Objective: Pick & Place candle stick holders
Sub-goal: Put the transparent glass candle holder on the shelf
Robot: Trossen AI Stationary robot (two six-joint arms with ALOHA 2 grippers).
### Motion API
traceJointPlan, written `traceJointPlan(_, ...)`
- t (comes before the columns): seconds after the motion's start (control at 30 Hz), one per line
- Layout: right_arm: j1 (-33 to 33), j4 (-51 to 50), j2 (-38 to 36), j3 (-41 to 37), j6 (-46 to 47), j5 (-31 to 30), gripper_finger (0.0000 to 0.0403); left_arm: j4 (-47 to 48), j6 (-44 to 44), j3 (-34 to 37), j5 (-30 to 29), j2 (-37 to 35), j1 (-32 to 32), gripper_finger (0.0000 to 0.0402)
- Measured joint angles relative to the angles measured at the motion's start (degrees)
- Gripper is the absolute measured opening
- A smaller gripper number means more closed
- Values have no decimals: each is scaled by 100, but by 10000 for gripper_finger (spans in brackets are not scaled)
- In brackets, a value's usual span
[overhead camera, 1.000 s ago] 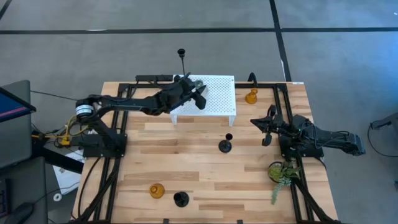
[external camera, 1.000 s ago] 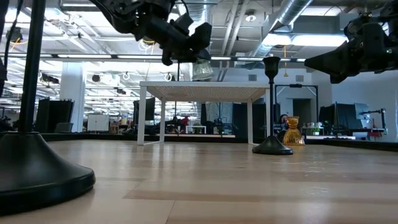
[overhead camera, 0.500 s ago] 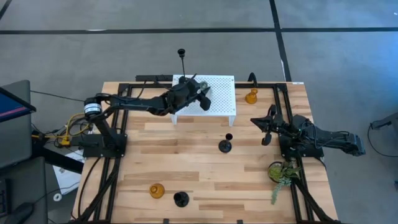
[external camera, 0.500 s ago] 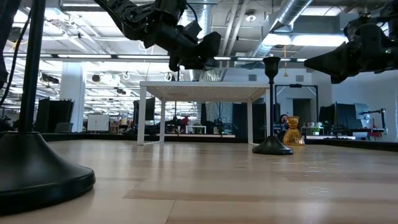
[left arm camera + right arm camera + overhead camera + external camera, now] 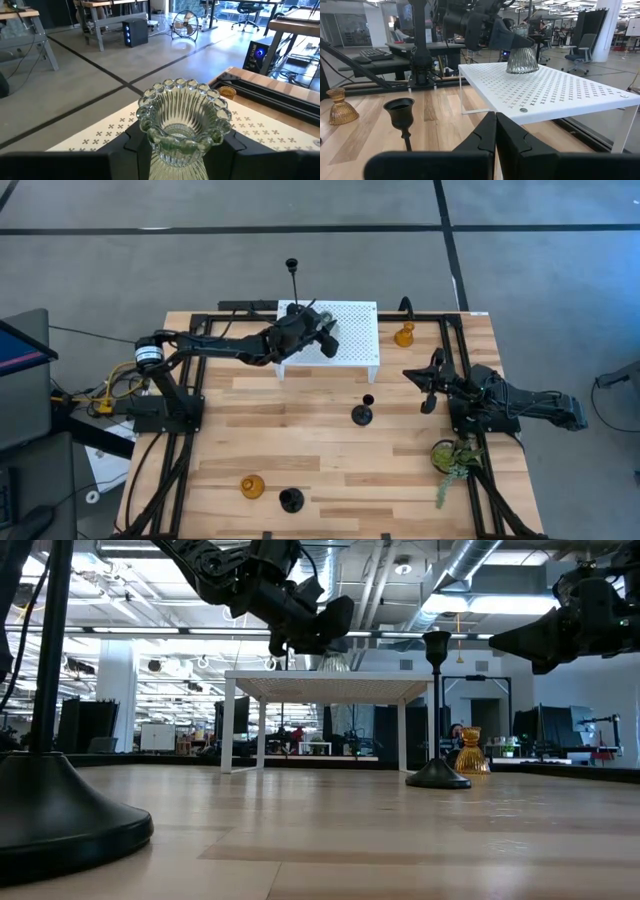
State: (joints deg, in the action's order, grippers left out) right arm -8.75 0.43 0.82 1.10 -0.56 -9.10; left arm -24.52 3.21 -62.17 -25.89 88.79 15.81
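Note:
My left gripper is over the white perforated shelf at the table's far side, shut on the clear glass holder. My right gripper is shut and empty, in the air at the table's right. A black thin-stemmed holder stands on its round base mid-table. One amber holder stands right of the shelf, the other near the front edge beside a black holder. A tall black holder rises behind the shelf. My left gripper pinches the clear holder's narrow ribbed part between its two fingers, one on each side. The fingers slant down from the table's left. The holder stands upright, its wide flared end on the shelf top.
A green plant sprig lies at the right, near my right arm's base. In the low view a large black base stands close to the camera. Bare wood lies between the shelf and the front holders.
My left gripper has gone down and a little toward the table's far right over the shelf, still gripping the clear holder. The clear glass holder, which hung above the shelf top a second ago, now stands on it.

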Motion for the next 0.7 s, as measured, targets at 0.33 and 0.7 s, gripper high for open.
traceJointPlan(0.33, 0, -2, 0, 0, 0, 0, 0, 62, 122, 9, 113, 0, -11, 129)
traceJointPlan(0.7, 0, -4, 0, 0, 1, 0, 0, 226, 227, 9, 258, 0, -9, 129)
